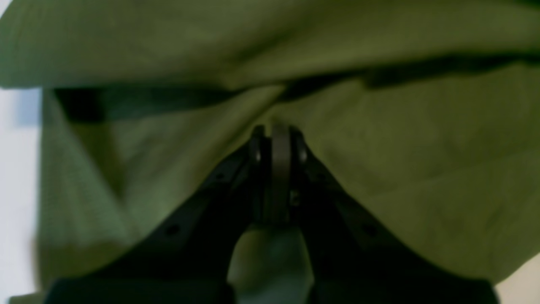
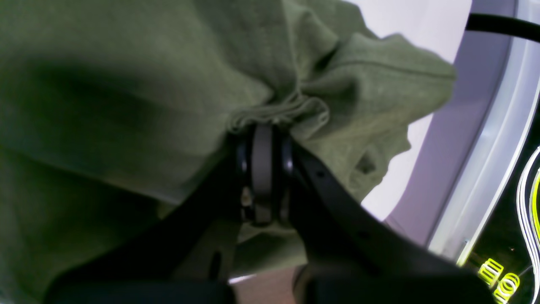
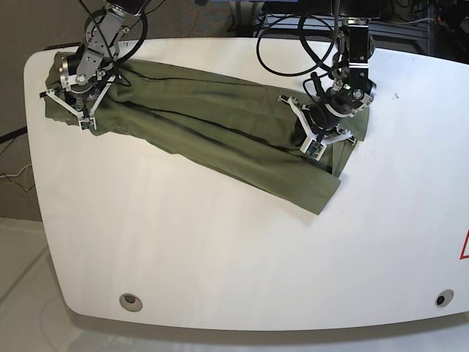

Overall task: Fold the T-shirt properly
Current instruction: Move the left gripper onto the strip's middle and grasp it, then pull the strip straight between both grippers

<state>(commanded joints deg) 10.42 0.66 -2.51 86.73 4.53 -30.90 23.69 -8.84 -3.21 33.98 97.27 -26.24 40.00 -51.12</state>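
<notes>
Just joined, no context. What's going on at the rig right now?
Both arms have hold of an olive-green T-shirt on the white table. The left gripper is shut on cloth at the end near the middle of the table; the right gripper is shut on a bunched edge at the far corner. The shirt lies stretched between them in a long, creased band, not yet a neat fold.

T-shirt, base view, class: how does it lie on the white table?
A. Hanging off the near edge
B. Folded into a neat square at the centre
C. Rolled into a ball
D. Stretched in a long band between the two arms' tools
D: the T-shirt runs as a rumpled band from the right tool to the left tool, each shut on cloth.
</notes>
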